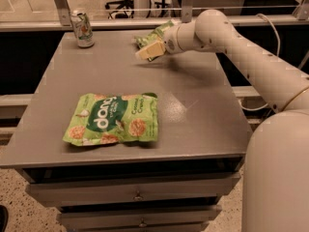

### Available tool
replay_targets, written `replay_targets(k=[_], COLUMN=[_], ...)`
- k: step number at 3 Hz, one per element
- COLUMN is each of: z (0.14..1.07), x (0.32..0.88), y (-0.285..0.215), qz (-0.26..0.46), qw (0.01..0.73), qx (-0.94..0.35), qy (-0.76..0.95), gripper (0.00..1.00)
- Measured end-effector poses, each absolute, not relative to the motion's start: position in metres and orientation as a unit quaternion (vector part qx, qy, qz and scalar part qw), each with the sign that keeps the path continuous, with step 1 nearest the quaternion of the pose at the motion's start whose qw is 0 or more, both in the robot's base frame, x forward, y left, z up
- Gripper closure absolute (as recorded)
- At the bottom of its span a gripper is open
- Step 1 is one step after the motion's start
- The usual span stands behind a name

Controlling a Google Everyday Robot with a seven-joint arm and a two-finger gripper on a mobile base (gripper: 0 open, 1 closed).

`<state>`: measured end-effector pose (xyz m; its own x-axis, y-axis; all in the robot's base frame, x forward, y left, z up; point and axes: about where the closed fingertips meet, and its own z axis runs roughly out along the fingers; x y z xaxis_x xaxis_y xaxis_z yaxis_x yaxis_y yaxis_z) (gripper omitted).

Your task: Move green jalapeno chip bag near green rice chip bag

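Note:
The green rice chip bag [112, 119] lies flat at the front left of the grey table [193, 105], bright lime green with white lettering. The green jalapeno chip bag [153, 35] is a smaller, darker wrinkly bag at the back middle of the table, partly hidden behind my gripper. My gripper [148, 50] reaches in from the right and sits right at the jalapeno bag, its pale fingers pointing left over the bag's front side. The two bags are far apart.
A drink can [82, 29] stands upright at the back left corner of the table. My white arm [231, 47] crosses the table's back right. Drawers sit below the tabletop. A rail and glass run behind the table.

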<state>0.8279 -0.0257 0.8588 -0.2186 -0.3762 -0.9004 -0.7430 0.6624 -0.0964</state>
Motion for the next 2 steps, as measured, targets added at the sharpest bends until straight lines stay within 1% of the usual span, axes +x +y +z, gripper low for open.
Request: replay_targets(k=[1, 2], z=[0.8521, 0.8482], x=[0.8292, 0.8280], y=[-0.0286, -0.0319], qz=[0.174, 0.169], qw=[0.501, 0.499], qx=[-0.366, -0.365], qy=[0.765, 0.768], gripper=[0.18, 0.42])
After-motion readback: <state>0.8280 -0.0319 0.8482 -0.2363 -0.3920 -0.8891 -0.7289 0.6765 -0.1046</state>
